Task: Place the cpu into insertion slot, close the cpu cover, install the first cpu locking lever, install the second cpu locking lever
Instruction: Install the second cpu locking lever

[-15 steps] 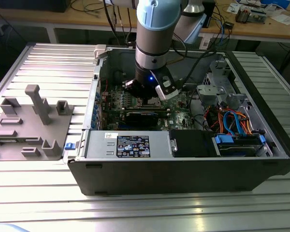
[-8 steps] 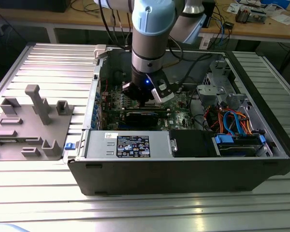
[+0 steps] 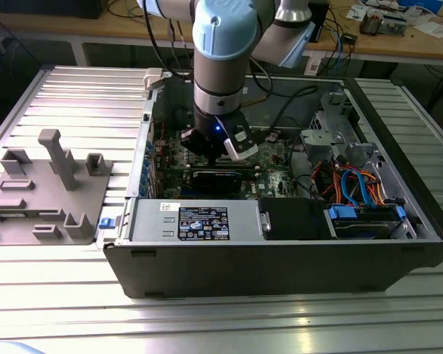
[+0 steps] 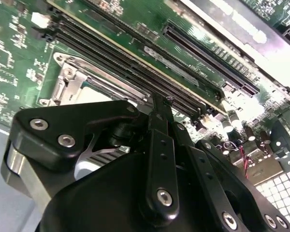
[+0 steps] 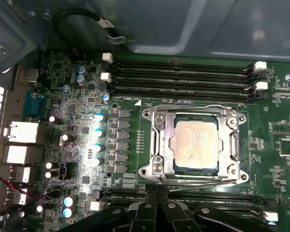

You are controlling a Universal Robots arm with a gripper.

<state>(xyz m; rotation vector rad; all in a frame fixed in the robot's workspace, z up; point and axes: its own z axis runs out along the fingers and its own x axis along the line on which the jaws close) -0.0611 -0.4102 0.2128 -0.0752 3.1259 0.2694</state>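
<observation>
In the first wrist view the cpu (image 5: 195, 145) lies flat in the insertion slot (image 5: 146, 170) on the green board, silvery top face up. The cpu cover (image 5: 159, 140) is down around it, its window framing the chip. One thin wire locking lever (image 5: 203, 107) runs along the side facing the memory slots, the other (image 5: 193, 182) along the opposite side. My gripper (image 5: 157, 194) is just beside that second lever, its black fingers (image 4: 160, 145) pressed together with nothing seen between them. The second wrist view shows the cover (image 4: 67, 72) partly behind the gripper body. In the exterior view the gripper (image 3: 207, 153) is low inside the computer case.
Long memory slots (image 5: 183, 72) run beside the socket, and a row of capacitors (image 5: 99, 131) stands at its other side. A grey power supply box (image 3: 196, 220), a black card (image 3: 218, 177) and a drive bay with cables (image 3: 354, 188) crowd the case. A grey fixture (image 3: 48, 192) sits outside it.
</observation>
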